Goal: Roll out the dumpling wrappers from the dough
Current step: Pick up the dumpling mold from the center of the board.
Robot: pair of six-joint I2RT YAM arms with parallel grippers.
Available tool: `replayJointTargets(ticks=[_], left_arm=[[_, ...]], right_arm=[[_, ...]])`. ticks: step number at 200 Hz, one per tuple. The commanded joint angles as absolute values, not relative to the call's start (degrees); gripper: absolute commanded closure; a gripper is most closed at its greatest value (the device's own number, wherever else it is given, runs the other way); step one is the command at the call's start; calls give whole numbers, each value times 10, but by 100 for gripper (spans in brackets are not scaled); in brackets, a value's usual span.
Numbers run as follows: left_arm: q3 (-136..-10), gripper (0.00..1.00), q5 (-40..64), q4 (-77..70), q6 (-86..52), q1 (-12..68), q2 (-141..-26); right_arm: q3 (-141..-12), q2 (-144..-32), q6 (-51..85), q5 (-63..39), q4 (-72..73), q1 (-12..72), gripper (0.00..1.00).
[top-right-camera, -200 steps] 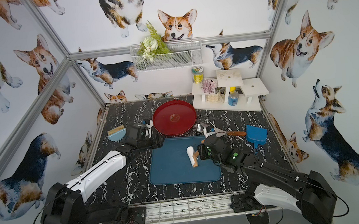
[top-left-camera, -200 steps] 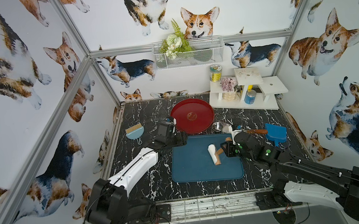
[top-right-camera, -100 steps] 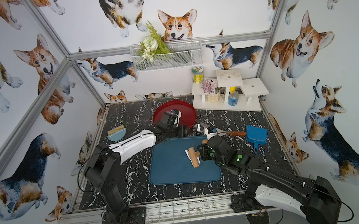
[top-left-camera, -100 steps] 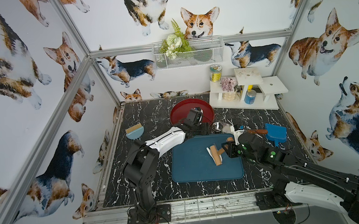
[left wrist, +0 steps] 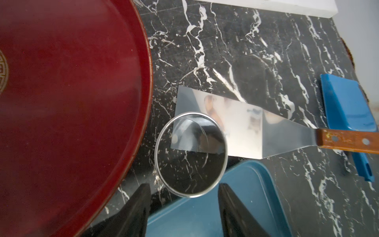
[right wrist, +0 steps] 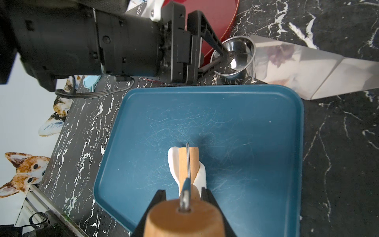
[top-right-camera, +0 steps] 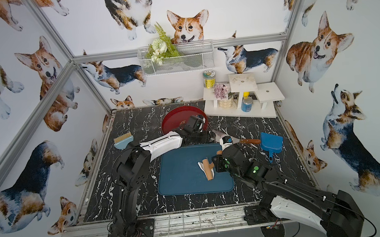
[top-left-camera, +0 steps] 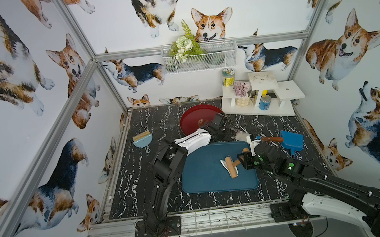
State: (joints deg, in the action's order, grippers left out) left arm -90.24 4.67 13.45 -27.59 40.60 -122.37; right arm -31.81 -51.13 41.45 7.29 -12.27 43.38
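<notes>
White dough (right wrist: 172,162) — soft strip on right half of blue tray (right wrist: 246,133), pinned beneath wooden roller (right wrist: 183,164), edges showing either side. Right pincer (right wrist: 183,195) clenched on roller handle. Left pincer (left wrist: 184,188) parted at steel ring cutter (left wrist: 156,156) on black marble counter (left wrist: 266,51), between red plate (left wrist: 71,92) and tray — contact with ring not determinable. Steel spatula (left wrist: 246,127) just beside ring.

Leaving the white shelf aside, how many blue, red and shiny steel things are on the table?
Blue: 3 (tray, dustpan, brush)
Red: 1 (plate)
Steel: 2 (ring cutter, spatula)
Total: 6
</notes>
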Motion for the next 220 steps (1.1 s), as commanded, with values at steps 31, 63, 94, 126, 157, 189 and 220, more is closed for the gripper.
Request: replayJointTargets(ticks=[31, 63, 94, 126, 157, 189, 220], left_arm=[[-920, 47, 20, 143, -276, 408, -1244], [-942, 56, 21, 146, -273, 408, -1264], [-965, 66, 15, 155, -270, 408, -1280], [-981, 77, 15, 167, -270, 408, -1294], [-980, 81, 13, 166, -271, 409, -1296], [-976, 93, 12, 163, -273, 409, -1292], [-964, 100, 13, 150, -278, 408, -1275]], right_arm=[[-318, -510, 417, 69, -107, 432, 100], [-315, -508, 419, 68, -107, 432, 100], [-313, -506, 422, 67, -106, 432, 100], [-313, -507, 421, 69, -106, 432, 100], [-313, -508, 420, 68, -105, 432, 100], [-313, -507, 420, 69, -106, 432, 100], [-313, -506, 420, 72, -106, 432, 100]])
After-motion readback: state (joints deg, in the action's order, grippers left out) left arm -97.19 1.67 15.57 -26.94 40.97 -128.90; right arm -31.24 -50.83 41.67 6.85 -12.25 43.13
